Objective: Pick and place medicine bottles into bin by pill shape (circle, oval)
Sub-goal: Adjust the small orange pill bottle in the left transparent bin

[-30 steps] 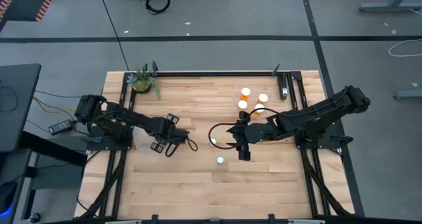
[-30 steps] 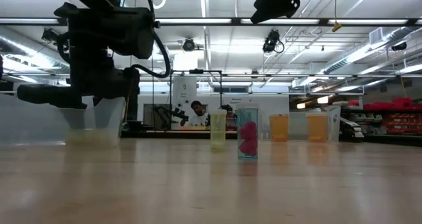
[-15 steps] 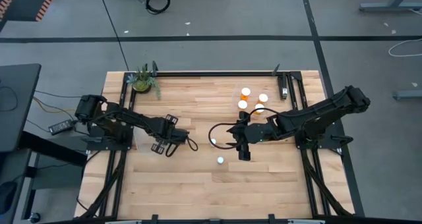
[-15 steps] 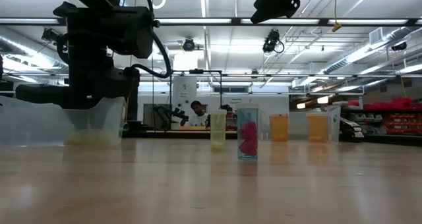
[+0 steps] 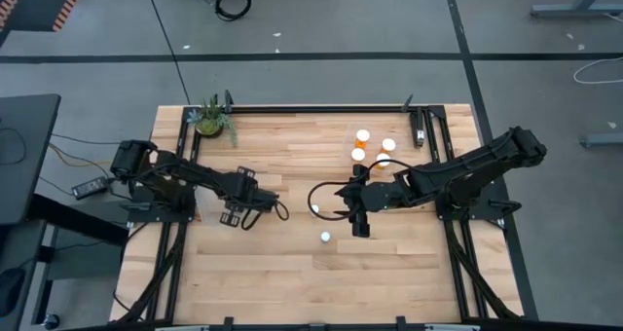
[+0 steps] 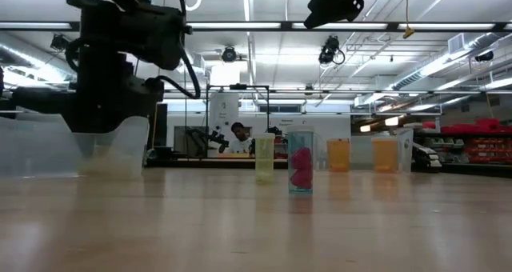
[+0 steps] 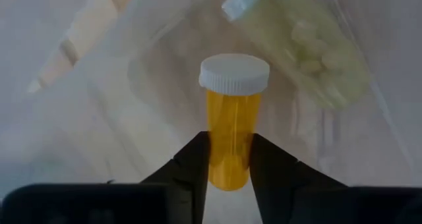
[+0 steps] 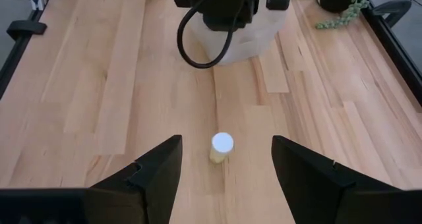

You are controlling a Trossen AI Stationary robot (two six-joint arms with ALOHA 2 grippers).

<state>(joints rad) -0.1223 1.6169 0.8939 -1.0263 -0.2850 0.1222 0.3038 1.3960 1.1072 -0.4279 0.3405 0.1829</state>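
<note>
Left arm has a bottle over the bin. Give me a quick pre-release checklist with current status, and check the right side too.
1. Left gripper clamps the orange bottle: ok.
2. Bottle held sideways, white cap on: ok.
3. Clear bin lies under the bottle: ok.
4. Pill shape matches the bottle lying in the bin: cannot tell.
5. Right gripper open: ok.
6. Small white-capped bottle stands between the right jaws' line: ok.

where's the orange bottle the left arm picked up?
The orange bottle is clamped in the left pincer at the table's left side, over a clear bin that already holds a bottle of pale pills.
</note>
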